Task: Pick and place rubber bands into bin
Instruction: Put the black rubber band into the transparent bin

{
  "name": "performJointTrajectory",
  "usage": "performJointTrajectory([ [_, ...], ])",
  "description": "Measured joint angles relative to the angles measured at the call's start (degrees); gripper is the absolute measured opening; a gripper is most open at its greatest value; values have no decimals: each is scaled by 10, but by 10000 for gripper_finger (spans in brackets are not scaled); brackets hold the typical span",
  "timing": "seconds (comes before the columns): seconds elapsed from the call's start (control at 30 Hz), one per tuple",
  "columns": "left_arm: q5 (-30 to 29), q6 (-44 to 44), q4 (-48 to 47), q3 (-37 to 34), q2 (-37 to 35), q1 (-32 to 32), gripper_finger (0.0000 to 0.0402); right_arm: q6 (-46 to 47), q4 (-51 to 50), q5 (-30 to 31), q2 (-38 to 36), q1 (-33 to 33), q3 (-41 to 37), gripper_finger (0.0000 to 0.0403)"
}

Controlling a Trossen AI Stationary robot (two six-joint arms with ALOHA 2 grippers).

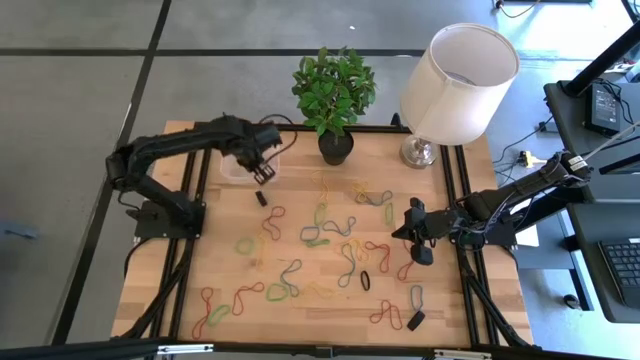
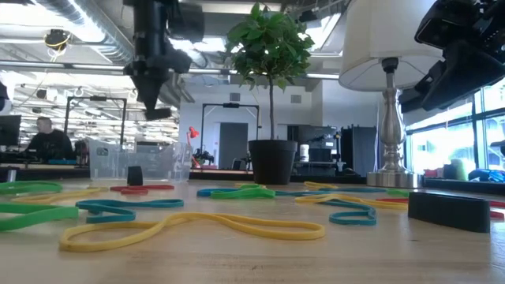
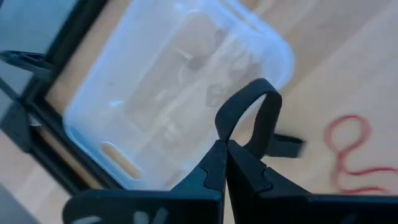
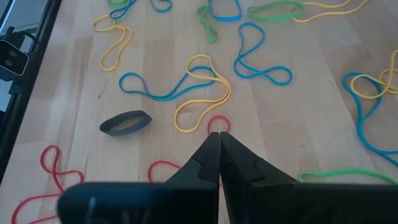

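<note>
Clear plastic bin (image 1: 238, 168), far left corner of the table: one, no band visible inside, so the task looks barely begun. Left gripper (image 1: 265, 174), just beside the bin: fingers pinched on one black rubber band (image 3: 249, 118), its loop standing up over the bin's edge, not yet dropped in. Rubber bands (image 1: 320, 240), loose across the wood: roughly twenty-seven, exact count uncertain where they overlap. Right gripper (image 1: 424, 254), at the right edge: closed, empty, hovering above a red band (image 4: 216, 124).
</note>
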Motion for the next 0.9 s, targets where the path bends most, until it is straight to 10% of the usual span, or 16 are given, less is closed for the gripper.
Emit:
performJointTrajectory([
  [0.9,-12,209,11,0,11,85,2,0,0,0,0,0,0,7],
])
